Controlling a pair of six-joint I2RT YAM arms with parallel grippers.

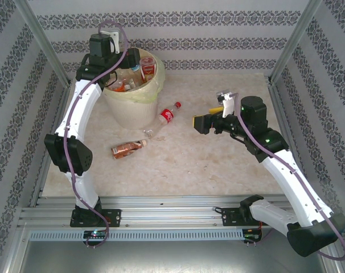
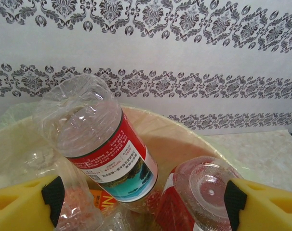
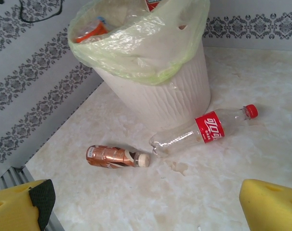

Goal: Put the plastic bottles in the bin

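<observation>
Hanging over the bin (image 1: 132, 108) at the far left of the table (image 1: 218, 165), the left gripper (image 1: 134, 60) is seen with its jaws spread wide, and nothing is held between them. In the left wrist view its yellow fingers (image 2: 20, 207) are placed well apart at the two lower corners. Beyond them a clear bottle with a red and blue label (image 2: 112, 159) is leaned base-up inside the bin, beside a second red-label bottle (image 2: 199, 197). The bin is lined with a pale yellow bag (image 3: 136, 53), and several bottles are piled in it. In front of the bin, a brown bottle (image 1: 127, 149) is laid on its side on the table. To its right, a clear bottle with a red label and red cap (image 1: 168, 114) is laid close to the bin's wall. Further right, the right gripper (image 1: 209, 116) is held above the table, turned toward the bin, with its jaws fully spread and empty.
</observation>
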